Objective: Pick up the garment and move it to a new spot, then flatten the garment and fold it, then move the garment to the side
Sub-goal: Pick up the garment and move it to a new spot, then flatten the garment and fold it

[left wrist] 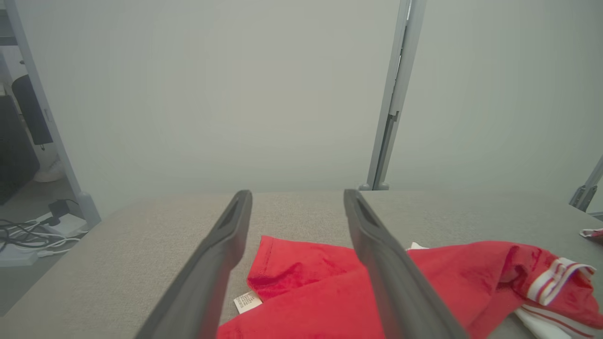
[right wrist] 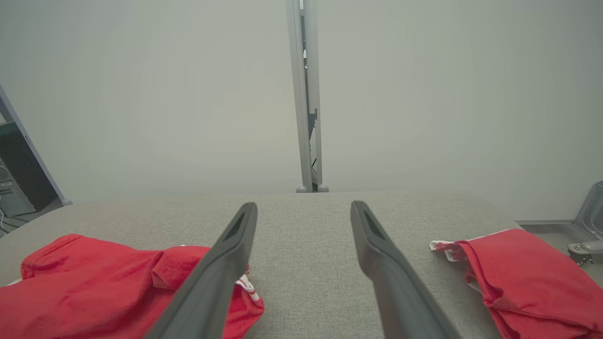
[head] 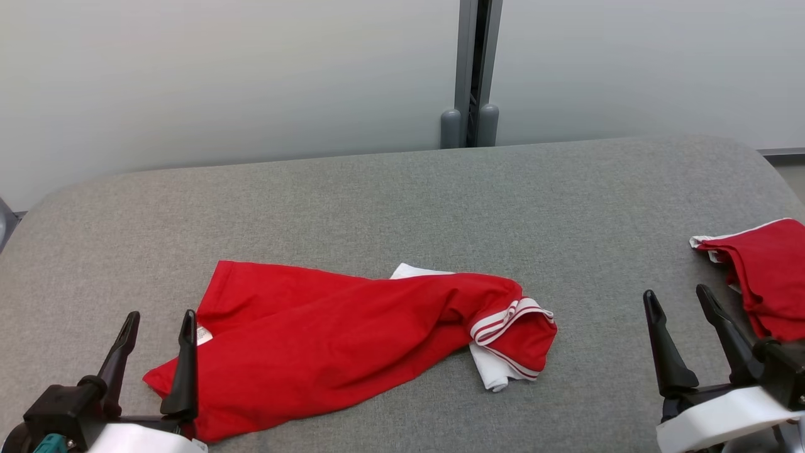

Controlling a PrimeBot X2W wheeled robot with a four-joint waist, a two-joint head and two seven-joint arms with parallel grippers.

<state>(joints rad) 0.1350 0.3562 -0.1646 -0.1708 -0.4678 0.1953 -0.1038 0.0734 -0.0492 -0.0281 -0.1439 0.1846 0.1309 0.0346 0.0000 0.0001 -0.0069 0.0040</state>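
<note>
The garment [head: 327, 340], a red jersey with white sleeves and striped trim, lies crumpled and twisted on the grey table [head: 402, 201], left of centre. Its small white label [head: 203, 335] shows by the left edge. My left gripper [head: 158, 324] stands open at the lower left, its right finger over the garment's left edge. In the left wrist view the garment [left wrist: 330, 292] lies beneath and between the open fingers [left wrist: 212, 263], label [left wrist: 247, 301] showing. My right gripper [head: 678, 299] is open at the lower right, above bare table. The right wrist view has the garment [right wrist: 94, 287] at lower left.
A second red cloth with white trim [head: 764, 277] lies folded at the table's right edge, just right of my right gripper; it shows as red cloth [right wrist: 527, 278] in the right wrist view. Grey wall panels and a post [head: 471, 75] stand behind. Cables [left wrist: 28, 233] lie on the floor at left.
</note>
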